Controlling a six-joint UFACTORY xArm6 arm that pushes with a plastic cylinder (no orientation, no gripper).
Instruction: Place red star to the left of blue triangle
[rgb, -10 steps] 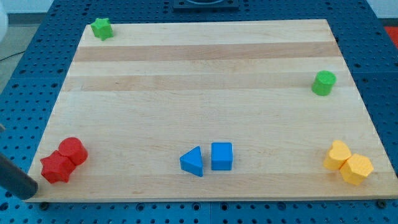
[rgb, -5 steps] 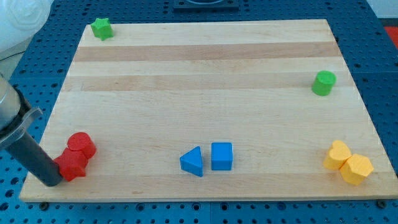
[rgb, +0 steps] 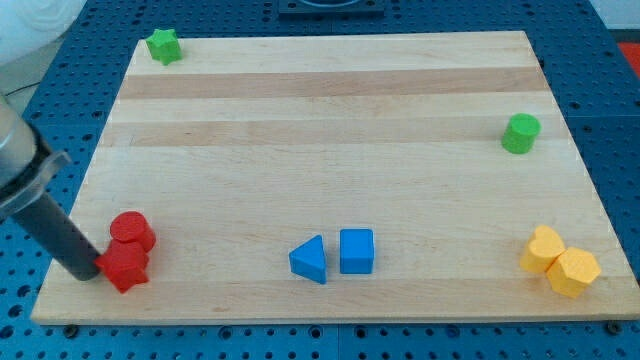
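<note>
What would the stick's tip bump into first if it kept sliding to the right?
My tip sits at the red star's left edge, seemingly touching it, so the star comes first. The red cylinder lies just above that line. Farther right, the blue triangle would probably be next.

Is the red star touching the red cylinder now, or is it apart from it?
Touching. The red star sits directly against the red cylinder, with no board visible between them. My tip presses the star's left side.
</note>
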